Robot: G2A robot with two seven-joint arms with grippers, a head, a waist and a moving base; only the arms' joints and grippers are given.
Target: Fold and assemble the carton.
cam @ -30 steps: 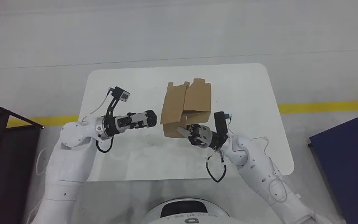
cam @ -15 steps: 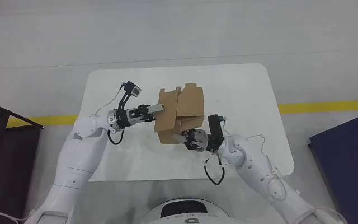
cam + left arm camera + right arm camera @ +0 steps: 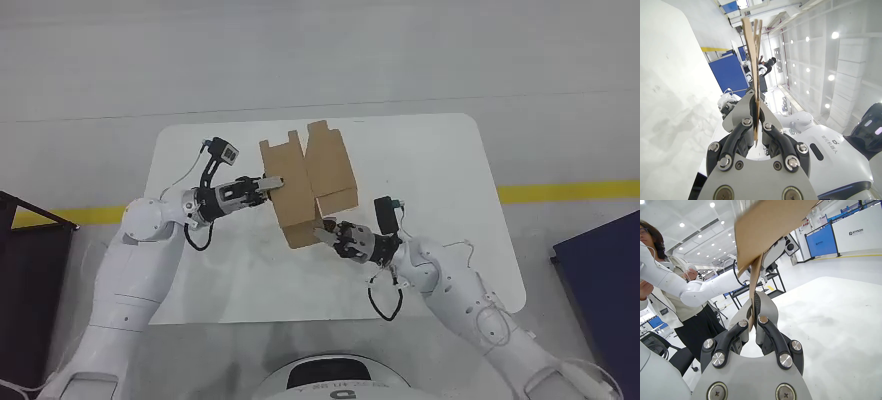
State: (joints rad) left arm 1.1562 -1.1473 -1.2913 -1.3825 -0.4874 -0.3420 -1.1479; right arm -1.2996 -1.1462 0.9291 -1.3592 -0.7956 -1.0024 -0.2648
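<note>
- One carton (image 3: 305, 185) of brown cardboard; two of its faces show from above, side by side.
- Two end effectors: the left end effector (image 3: 272, 183) and the right end effector (image 3: 325, 232).
- Two fingers (image 3: 741, 113) on each end effector, four in all.
- One surface (image 3: 430, 170), white, with rounded corners.
- One yellow line (image 3: 570, 190) on the floor, crossing behind the surface.
- One dark rack (image 3: 25, 250) at one floor edge.
- One blue object (image 3: 610, 290) at the other floor edge.
</note>
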